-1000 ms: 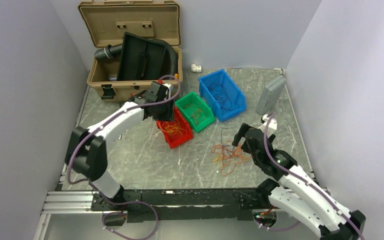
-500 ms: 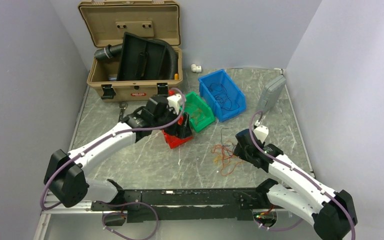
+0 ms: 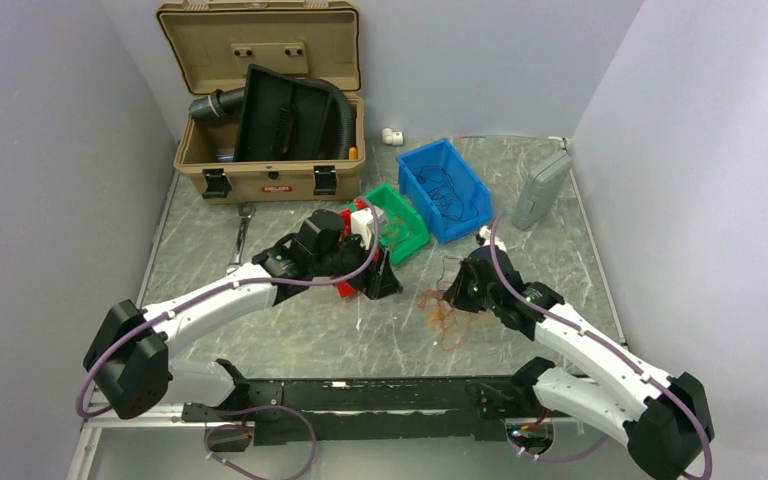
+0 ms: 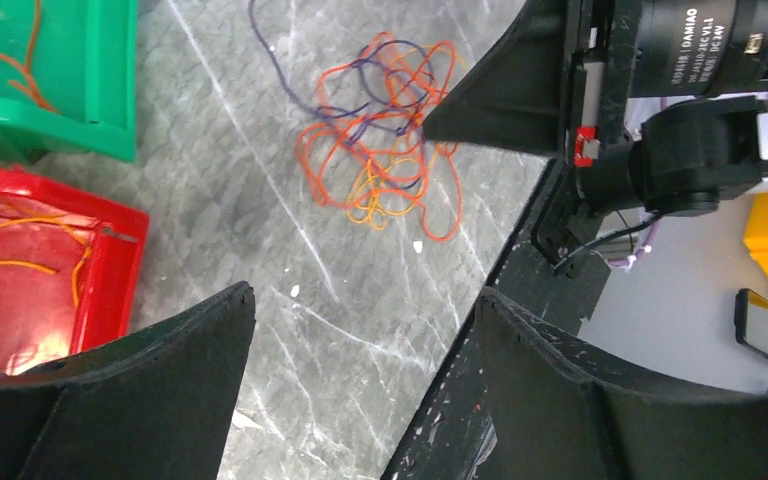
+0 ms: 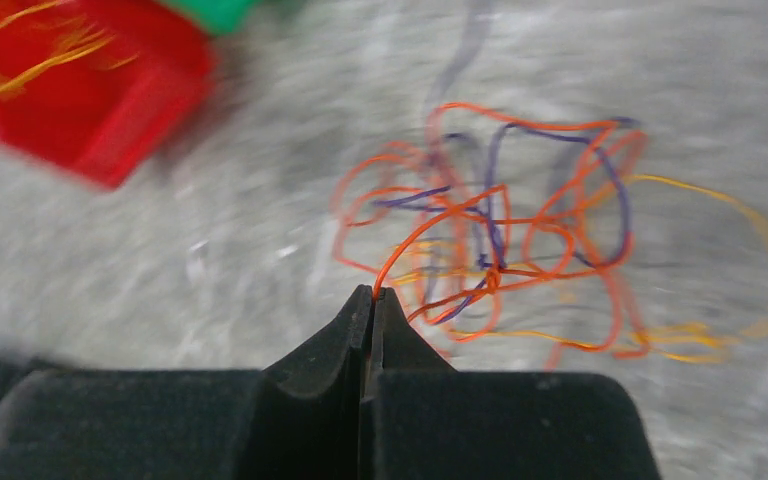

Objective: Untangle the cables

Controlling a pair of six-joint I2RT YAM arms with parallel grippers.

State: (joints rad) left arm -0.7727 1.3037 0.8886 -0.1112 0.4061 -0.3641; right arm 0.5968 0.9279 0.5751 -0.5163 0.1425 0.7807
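Observation:
The cables (image 3: 446,312) lie as a loose tangle of thin orange, purple and yellow wires on the marble table, right of centre. My right gripper (image 3: 458,291) is at the tangle's far edge. In the right wrist view, the right gripper (image 5: 373,293) is shut on one orange wire, which arcs up into the cables (image 5: 520,240). My left gripper (image 3: 386,281) hovers left of the tangle, by the red bin (image 3: 344,290). The left wrist view shows the left gripper (image 4: 365,296) open and empty above bare table, with the cables (image 4: 390,150) ahead of it.
A green bin (image 3: 402,226) and a blue bin (image 3: 446,190) holding wires stand behind the tangle. An open tan case (image 3: 260,110) with a black hose is at the back left. A grey box (image 3: 540,190) leans at the back right. A metal tool (image 3: 239,241) lies left.
My left arm swung from the red bin toward the tangle, and its gripper opened wider. My right gripper moved left onto the cables and shut on an orange wire.

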